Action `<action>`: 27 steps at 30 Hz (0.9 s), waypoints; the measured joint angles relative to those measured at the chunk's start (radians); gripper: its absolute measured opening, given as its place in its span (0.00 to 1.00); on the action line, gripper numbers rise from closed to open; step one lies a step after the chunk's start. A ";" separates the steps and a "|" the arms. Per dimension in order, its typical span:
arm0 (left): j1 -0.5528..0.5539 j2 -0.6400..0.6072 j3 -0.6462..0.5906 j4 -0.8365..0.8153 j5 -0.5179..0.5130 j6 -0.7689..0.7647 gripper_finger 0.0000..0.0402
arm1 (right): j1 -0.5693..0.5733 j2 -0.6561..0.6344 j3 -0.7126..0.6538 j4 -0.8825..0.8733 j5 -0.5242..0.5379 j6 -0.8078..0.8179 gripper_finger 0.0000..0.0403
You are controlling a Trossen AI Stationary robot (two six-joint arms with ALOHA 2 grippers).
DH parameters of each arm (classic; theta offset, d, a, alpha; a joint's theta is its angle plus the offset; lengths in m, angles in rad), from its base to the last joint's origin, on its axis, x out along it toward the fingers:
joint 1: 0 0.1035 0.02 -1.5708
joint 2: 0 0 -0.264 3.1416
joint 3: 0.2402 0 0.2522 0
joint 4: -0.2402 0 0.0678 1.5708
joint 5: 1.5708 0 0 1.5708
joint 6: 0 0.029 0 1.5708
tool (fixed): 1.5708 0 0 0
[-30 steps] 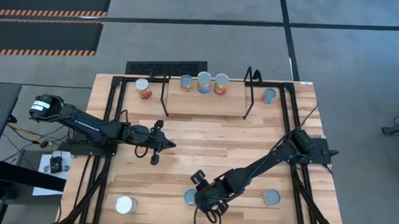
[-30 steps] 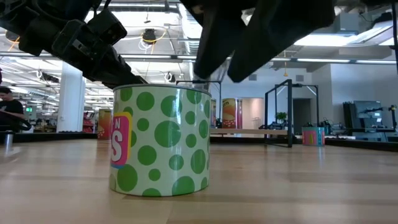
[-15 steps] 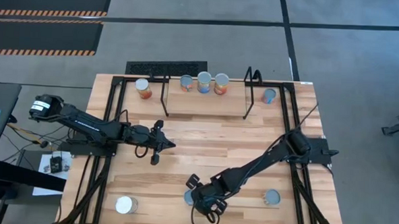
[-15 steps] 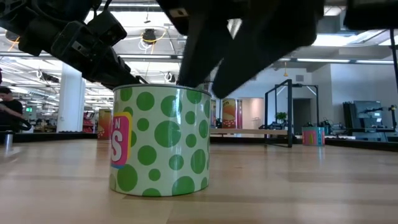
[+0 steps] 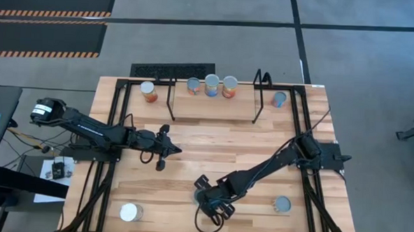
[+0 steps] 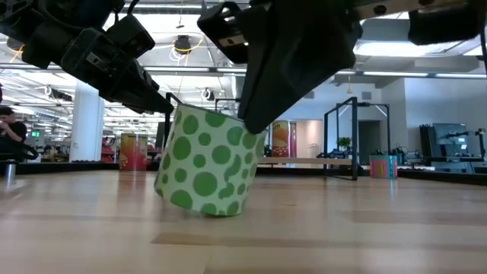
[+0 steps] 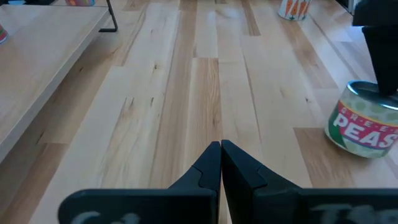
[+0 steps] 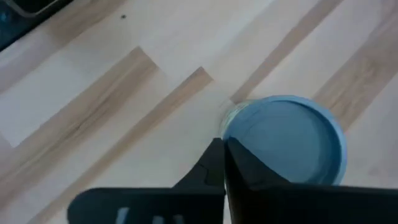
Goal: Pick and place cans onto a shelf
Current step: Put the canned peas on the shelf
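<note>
Pincer on your left arm hangs closed and empty at the high view's centre-left. Lower centre, your right pincer is closed beside the green-dotted peas can, which tilts on the counter. Three cans stand on the shelf, upper centre.

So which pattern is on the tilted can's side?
Green dots on a pale label on the can, shown best in the low view.
</note>
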 joint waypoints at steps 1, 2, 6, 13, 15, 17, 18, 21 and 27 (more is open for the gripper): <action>0.000 0.000 0.000 0.000 0.000 0.000 0.00 | 0.000 -0.003 0.000 -0.002 0.000 0.025 0.03; 0.000 0.000 0.000 0.000 0.000 0.000 0.00 | -0.002 -0.009 0.000 -0.010 0.000 0.055 0.04; 0.000 0.000 0.000 0.000 0.000 -0.010 0.00 | -0.023 -0.046 0.000 -0.055 -0.003 0.232 0.05; 0.000 0.000 0.000 0.000 -0.005 -0.012 0.00 | -0.121 -0.144 0.001 -0.236 0.002 0.662 0.02; 0.000 0.000 0.000 0.000 -0.007 -0.020 0.00 | -0.150 -0.147 0.001 -0.299 0.021 0.714 0.03; 0.000 0.000 0.000 0.000 -0.013 -0.026 0.00 | -0.178 -0.147 -0.004 -0.346 0.028 0.751 0.03; 0.000 0.000 0.000 0.000 -0.020 -0.026 0.00 | -0.191 -0.147 -0.013 -0.352 0.027 0.762 0.03; 0.000 0.000 0.000 0.000 -0.027 -0.027 0.00 | -0.225 -0.133 -0.041 -0.357 0.027 0.769 0.02; 0.000 0.000 0.000 0.000 -0.027 -0.038 0.00 | -0.280 -0.114 -0.049 -0.373 0.027 0.765 0.03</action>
